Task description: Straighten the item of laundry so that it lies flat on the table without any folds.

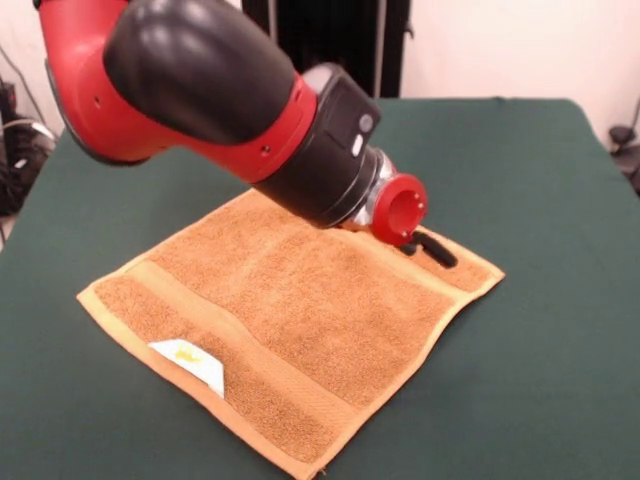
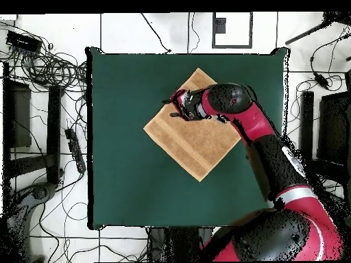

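Note:
The orange-tan terry towel (image 1: pixel 290 300) lies spread out on the dark green table (image 1: pixel 540 200), turned like a diamond, with woven bands near two edges. Its white tag (image 1: pixel 190 362) rests on the near-left band. I see no fold in it. My gripper (image 1: pixel 432 248) is low over the towel's far right corner, well clear of the cloth; the red and black arm hides part of it. In the overhead view the towel (image 2: pixel 185 140) lies in the table's (image 2: pixel 123 171) upper middle, and the gripper (image 2: pixel 173 106) is at the towel's upper left edge.
The arm (image 1: pixel 230 100) leans across the far part of the towel. Cables (image 2: pixel 48 68) and dark equipment (image 2: pixel 20 116) lie on the floor left of the table. More gear (image 2: pixel 336 130) stands to its right.

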